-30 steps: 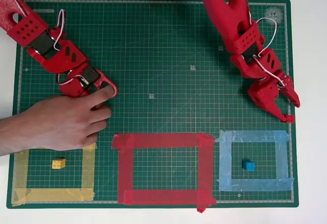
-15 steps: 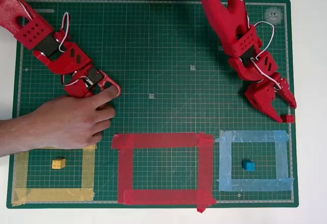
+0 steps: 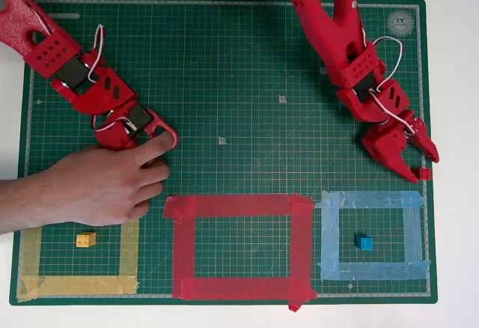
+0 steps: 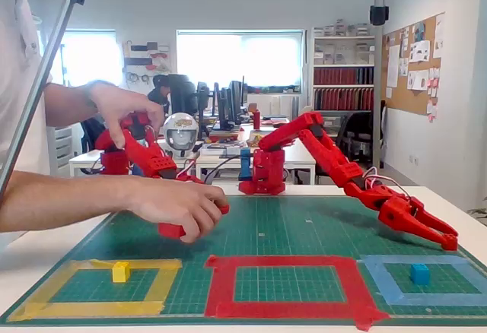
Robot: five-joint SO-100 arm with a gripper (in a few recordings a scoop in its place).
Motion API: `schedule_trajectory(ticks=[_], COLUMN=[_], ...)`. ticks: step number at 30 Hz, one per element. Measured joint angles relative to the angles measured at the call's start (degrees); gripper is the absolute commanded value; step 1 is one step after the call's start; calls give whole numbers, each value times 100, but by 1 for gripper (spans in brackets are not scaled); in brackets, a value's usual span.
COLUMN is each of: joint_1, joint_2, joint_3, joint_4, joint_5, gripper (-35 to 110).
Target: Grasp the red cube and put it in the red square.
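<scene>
In the overhead view we see our red two-finger tool (image 3: 417, 162) at the right edge of the green cutting mat (image 3: 247, 66) that covers the counter; its fingers stand apart, and the tiny red studded plastic cube (image 3: 424, 173) lies right at the tip of the left-hand finger, just above the top right corner of the light blue tape outline (image 3: 326, 234); whether the finger touches it we cannot tell. The large red tape square (image 3: 301, 242) sits at the middle of the mat's lower edge, well to the left of the cube; a small blue block (image 3: 364, 243) rests inside the blue outline, and a small yellow block (image 3: 85, 239) inside the yellow tape outline (image 3: 130, 257) at the left.

In the fixed view the tool (image 4: 447, 240) hangs low over the mat (image 4: 289, 219) at the right, fingers apart, just behind the blue outline (image 4: 380, 276); the cube is not clear to us here.

We judge the grasp step to be in hand, not yet made; the next move calls for shifting the tool until the cube lies between the fingers, closing, then carrying it left to the red square (image 4: 221, 287).
</scene>
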Motion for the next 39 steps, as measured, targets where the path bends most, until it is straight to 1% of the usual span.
schedule_trajectory(ticks=[19, 39], joint_1=[0, 105], joint_2=[-387, -519], joint_3=[-615, -650], joint_4=[0, 0], joint_5=[0, 0], gripper=[23, 23])
